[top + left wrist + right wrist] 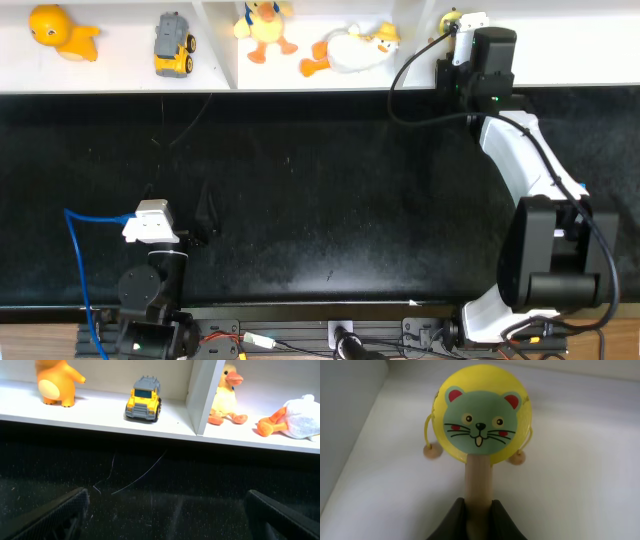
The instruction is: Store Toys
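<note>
Right jaws: closed on the wooden handle [478,480] of the yellow rattle drum [481,415], printed cat face up, apparently resting in the far-right shelf [580,475] compartment. Left jaws: open, above the near-left surface [165,470].

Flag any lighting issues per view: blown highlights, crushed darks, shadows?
Top view: white shelf reads bright against the black mat. Left wrist view: the dark fingers nearly merge with the mat; faint scratches catch light. Right wrist view: rattle drum evenly lit, no glare.
</note>
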